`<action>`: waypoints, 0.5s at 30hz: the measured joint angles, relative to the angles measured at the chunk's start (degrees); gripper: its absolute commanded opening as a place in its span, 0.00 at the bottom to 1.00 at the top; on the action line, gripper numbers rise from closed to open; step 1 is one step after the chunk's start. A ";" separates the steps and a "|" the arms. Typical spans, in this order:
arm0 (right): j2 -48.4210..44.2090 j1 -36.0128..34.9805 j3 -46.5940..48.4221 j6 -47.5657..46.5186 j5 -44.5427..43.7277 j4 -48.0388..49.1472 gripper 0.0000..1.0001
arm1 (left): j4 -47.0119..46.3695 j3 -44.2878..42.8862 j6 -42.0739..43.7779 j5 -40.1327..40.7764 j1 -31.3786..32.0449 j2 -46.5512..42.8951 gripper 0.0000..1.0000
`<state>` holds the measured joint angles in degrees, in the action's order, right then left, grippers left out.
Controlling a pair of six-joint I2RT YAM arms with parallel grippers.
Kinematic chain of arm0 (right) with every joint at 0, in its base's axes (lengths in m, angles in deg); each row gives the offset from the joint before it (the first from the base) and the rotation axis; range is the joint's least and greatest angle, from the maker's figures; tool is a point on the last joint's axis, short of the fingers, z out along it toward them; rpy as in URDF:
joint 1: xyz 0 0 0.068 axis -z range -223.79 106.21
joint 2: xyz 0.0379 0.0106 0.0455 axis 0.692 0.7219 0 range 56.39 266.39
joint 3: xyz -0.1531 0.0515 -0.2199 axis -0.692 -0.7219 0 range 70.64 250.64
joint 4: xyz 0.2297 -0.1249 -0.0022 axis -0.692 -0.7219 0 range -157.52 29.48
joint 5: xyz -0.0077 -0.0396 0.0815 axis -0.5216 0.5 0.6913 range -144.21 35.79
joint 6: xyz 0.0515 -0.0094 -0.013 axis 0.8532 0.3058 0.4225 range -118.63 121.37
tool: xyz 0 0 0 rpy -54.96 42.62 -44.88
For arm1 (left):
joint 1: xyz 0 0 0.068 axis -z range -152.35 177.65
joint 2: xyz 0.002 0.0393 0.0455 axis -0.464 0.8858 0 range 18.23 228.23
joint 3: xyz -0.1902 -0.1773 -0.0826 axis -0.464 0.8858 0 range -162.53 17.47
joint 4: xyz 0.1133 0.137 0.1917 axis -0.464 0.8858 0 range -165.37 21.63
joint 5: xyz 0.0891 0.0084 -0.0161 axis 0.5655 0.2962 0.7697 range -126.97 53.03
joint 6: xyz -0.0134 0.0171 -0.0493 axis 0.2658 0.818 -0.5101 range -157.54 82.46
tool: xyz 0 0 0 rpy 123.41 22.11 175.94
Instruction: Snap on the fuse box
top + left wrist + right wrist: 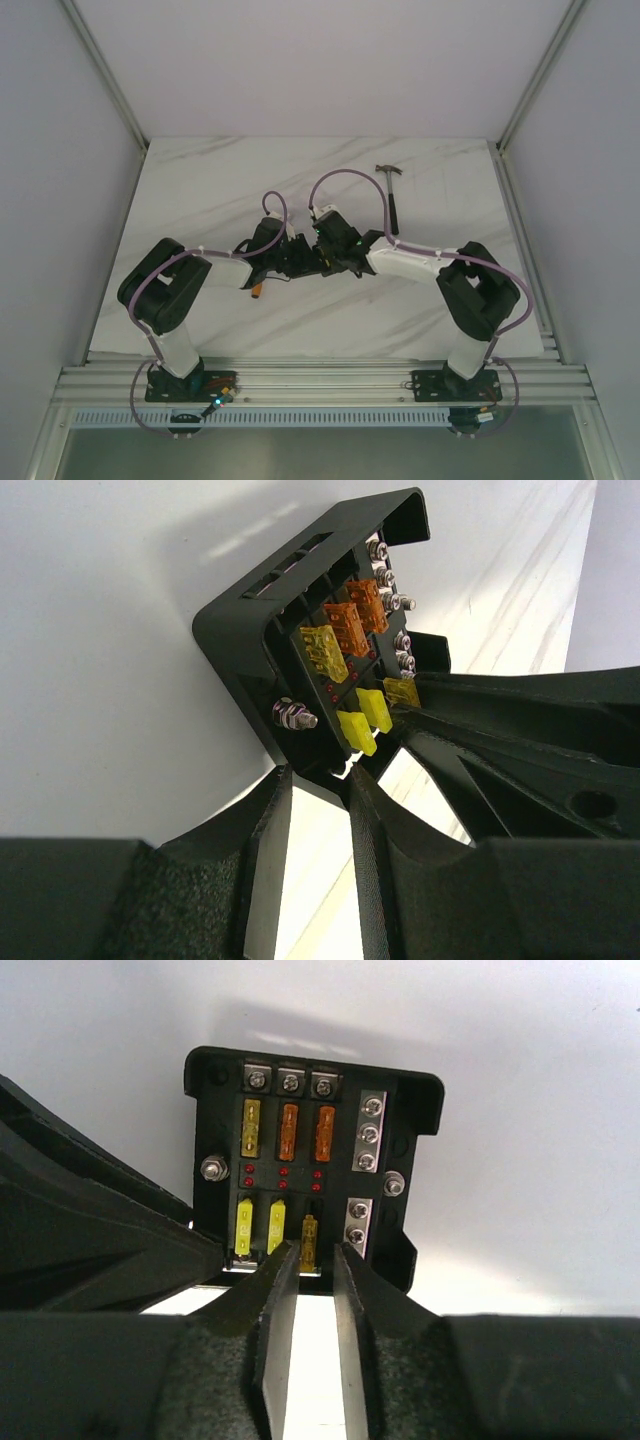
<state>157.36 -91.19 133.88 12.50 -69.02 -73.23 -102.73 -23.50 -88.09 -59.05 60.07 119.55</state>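
Bright, even light is falling from overhead on the white table [190,200], and the top view is coming out clean but soft in small detail. In the wrist views the left fingers [262,860] and right fingers [272,1360] are showing dark and out of focus. Just past their tips the fuse box [300,1150] is reading sharp, casting a soft grey shadow beyond itself.
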 measured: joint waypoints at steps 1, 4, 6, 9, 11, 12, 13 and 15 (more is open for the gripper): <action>-0.07 0.15 0.02 0.04 0.22 0.02 0.31 | 0.00 0.00 0.00 0.00 0.00 0.00 0.38; -0.52 0.61 0.02 0.15 0.72 0.00 0.31 | 0.00 0.00 0.00 0.00 -0.02 0.00 0.38; -0.79 1.07 0.02 0.26 1.55 -0.07 0.31 | 0.00 0.00 0.00 0.00 -0.02 0.00 0.38; -1.18 1.75 0.07 0.48 3.08 -0.17 0.30 | 0.00 0.00 0.00 -0.02 -0.02 0.00 0.38; -1.20 2.23 0.37 0.68 4.07 -0.28 0.27 | 0.00 0.00 0.00 -0.02 -0.02 0.00 0.38; -1.20 2.47 0.55 0.74 4.61 -0.35 0.26 | 0.00 0.00 0.00 -0.02 -0.02 0.00 0.38; -1.20 2.69 0.74 0.90 5.09 -0.39 0.25 | 0.00 0.00 0.00 -0.04 -0.02 0.00 0.38; -1.20 2.99 1.44 1.11 5.88 -0.76 0.24 | 0.00 0.00 0.00 -0.09 -0.02 0.00 0.38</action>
<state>156.15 -88.19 135.32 13.62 -63.14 -73.99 -102.73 -23.50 -88.09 -59.14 60.05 119.55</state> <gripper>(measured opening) 0.261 0.385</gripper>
